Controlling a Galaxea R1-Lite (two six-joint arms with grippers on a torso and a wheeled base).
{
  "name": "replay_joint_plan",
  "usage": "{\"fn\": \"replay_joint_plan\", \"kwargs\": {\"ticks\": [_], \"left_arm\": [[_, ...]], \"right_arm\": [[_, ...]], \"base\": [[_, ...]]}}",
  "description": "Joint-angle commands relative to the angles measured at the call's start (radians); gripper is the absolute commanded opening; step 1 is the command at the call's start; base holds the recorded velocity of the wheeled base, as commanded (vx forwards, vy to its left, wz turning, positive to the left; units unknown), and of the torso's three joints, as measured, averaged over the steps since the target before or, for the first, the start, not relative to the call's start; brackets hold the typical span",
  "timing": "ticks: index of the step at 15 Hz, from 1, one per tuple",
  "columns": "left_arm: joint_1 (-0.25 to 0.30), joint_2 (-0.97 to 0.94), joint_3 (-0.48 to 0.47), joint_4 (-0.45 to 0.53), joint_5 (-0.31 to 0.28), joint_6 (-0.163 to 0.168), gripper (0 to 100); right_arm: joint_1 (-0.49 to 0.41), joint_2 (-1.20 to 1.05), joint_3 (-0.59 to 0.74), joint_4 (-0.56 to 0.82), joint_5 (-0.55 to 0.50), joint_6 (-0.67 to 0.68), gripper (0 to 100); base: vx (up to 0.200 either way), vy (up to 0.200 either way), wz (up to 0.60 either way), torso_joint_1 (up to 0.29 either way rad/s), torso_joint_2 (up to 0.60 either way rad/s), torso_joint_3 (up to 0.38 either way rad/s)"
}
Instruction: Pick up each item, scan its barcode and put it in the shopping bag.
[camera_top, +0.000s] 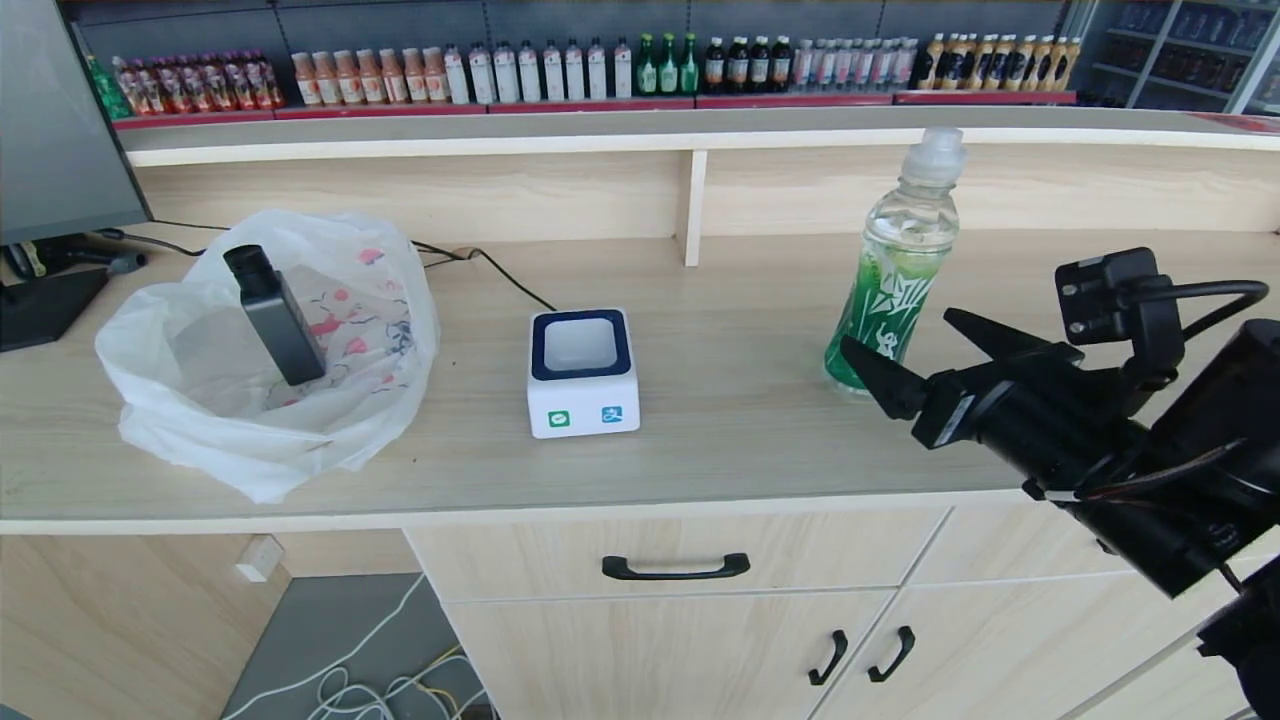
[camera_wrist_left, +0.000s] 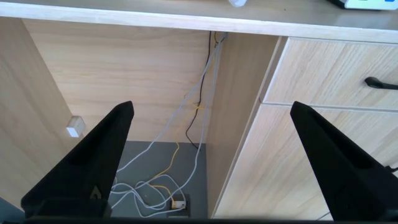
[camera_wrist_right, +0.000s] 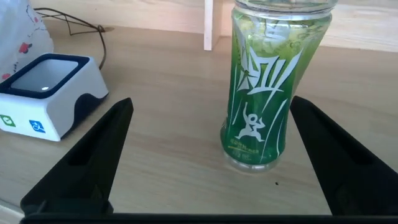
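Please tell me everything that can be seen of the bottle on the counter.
The bottle looks like clear plastic, with a pale cap, a narrower waist and a green label with white figures. Clear liquid fills it almost to the neck. It stands upright and closed on the wooden counter, to the right of the scanner. The open right tool is near it, its fingers apart and not touching it.

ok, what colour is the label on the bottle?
Green with white markings, wrapped around the clear bottle. It shows best in the right wrist view.
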Motion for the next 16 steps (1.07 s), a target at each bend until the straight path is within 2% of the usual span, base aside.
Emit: {"fn": "replay_joint_plan", "kwargs": {"ticks": [1,9,16], "left_arm": [[0.000,0.000,0.000,0.000,0.000,0.000,100],[-0.002,0.000,0.000,0.000,0.000,0.000,100],[0.000,0.000,0.000,0.000,0.000,0.000,100]], "right_arm": [[-0.018,0.010,-0.036,0.007,0.002,0.000,100],[-0.062,0.079,-0.086,0.009,0.017,-0.021,100],[-0.110,0.156,-0.227,0.067,0.023,-0.019,100]], "base": [[0.000,0.000,0.00,0.000,0.00,0.000],[0.000,0.000,0.00,0.000,0.00,0.000],[0.000,0.000,0.00,0.000,0.00,0.000]]}}
